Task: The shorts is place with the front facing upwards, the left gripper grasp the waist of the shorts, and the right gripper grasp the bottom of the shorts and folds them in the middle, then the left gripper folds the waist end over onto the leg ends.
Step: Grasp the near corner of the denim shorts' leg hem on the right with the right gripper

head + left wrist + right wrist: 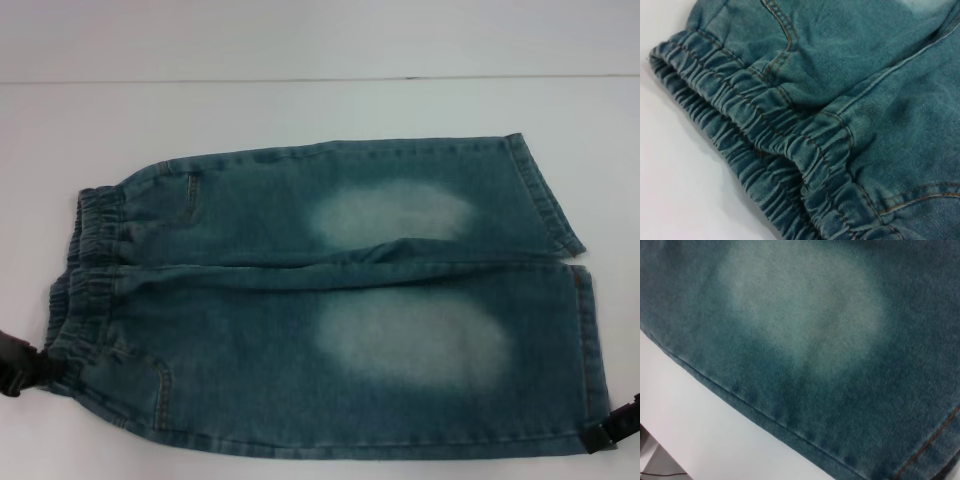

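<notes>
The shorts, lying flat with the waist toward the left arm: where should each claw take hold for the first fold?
Probably the near corners. The left claw takes the gathered elastic waistband of the shorts at its near end, coming from the left edge. The right claw takes the near leg hem from the right. Both edges lie flat on the table, exposed.

A plain white table (300, 110) fills nearly the whole head view, evenly and softly lit without hard shadows, and a thin dark seam runs across its far part below a slightly greyer white band (320, 40).
</notes>
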Tool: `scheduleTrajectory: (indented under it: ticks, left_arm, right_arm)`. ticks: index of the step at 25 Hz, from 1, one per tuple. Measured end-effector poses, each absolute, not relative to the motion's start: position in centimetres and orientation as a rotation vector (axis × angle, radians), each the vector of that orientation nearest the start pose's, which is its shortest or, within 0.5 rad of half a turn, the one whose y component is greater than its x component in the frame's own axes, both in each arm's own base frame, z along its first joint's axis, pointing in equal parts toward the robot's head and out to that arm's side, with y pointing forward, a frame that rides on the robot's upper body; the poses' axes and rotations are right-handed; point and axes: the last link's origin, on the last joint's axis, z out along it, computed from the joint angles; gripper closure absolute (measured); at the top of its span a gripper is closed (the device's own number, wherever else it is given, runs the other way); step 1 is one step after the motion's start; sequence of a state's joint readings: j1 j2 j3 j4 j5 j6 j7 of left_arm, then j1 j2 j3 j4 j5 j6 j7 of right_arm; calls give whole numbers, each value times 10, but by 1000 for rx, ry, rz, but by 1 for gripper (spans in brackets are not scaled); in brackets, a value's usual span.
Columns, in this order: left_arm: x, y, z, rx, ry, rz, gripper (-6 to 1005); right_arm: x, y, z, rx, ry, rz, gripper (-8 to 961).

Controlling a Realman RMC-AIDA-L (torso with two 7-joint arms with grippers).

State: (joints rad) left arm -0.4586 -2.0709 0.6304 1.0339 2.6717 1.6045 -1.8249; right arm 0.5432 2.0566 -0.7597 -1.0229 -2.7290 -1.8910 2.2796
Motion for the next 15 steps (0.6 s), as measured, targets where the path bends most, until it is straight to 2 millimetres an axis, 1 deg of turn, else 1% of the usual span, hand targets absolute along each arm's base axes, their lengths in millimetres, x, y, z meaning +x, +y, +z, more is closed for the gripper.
scheduleTrajectory:
  ticks: [10, 15]
  left_arm:
    - [-342, 299, 59, -2584, -1116, 248, 938]
    - [-343, 297, 56, -2591, -1125, 250, 938]
  right_arm:
    - [297, 289, 40, -2591, 1694, -397, 137]
    - [300, 290, 37, -2584, 1699, -393, 156]
